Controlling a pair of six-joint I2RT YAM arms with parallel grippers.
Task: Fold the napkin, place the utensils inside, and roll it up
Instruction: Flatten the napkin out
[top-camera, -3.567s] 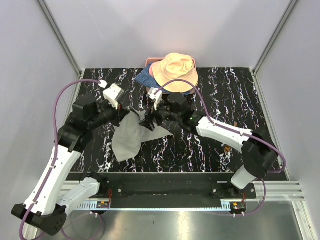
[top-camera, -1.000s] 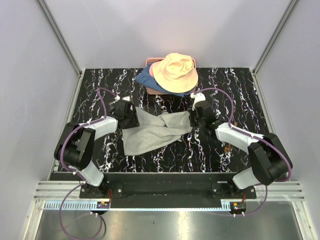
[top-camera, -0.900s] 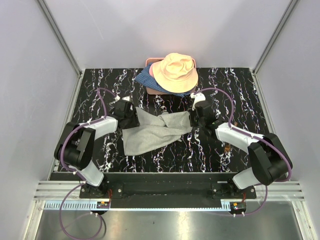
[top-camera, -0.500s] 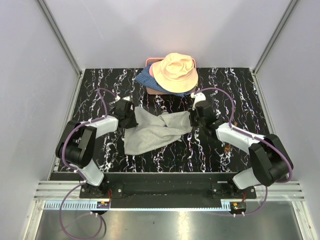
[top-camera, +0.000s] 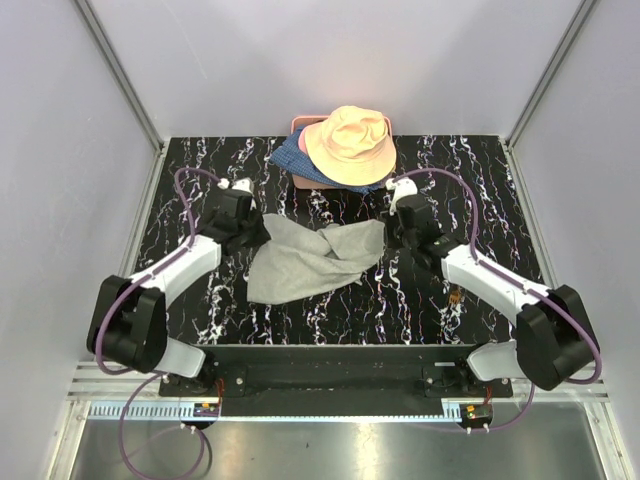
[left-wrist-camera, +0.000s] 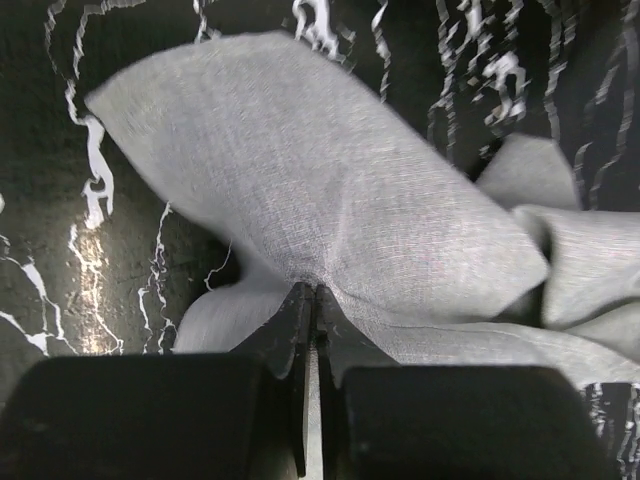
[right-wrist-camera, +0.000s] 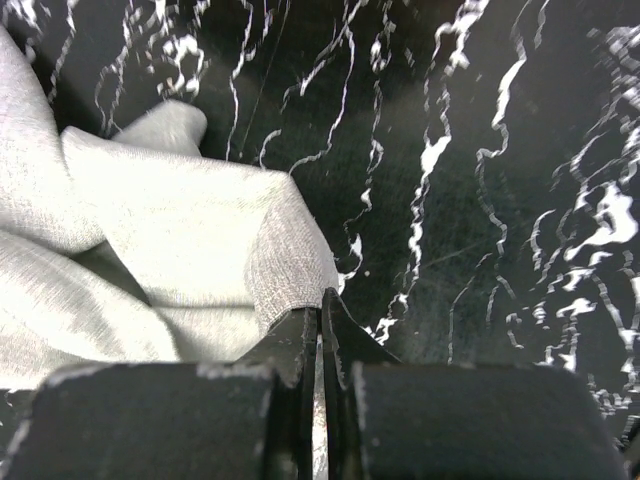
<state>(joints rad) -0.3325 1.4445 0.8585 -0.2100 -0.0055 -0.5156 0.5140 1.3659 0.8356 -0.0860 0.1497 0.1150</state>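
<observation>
The light-grey napkin (top-camera: 305, 260) lies crumpled on the black marbled table, stretched between my two grippers. My left gripper (top-camera: 260, 234) is shut on its left edge; the left wrist view shows the cloth (left-wrist-camera: 330, 190) bunching into the closed tips (left-wrist-camera: 307, 292). My right gripper (top-camera: 384, 232) is shut on its right corner, and in the right wrist view a fold of napkin (right-wrist-camera: 170, 220) is pinched at the tips (right-wrist-camera: 320, 300). A small copper-brown piece of the utensils (top-camera: 455, 296) shows beside the right forearm; the rest is hidden.
A peach bucket hat (top-camera: 350, 143) sits on blue patterned fabric (top-camera: 288, 157) and a pink item (top-camera: 300, 122) at the back centre. Metal rails and grey walls border the table (top-camera: 480, 190) on both sides.
My left gripper has shut on the napkin's left edge and moved lower. The right gripper has shut on the right corner, shifted to the right.
</observation>
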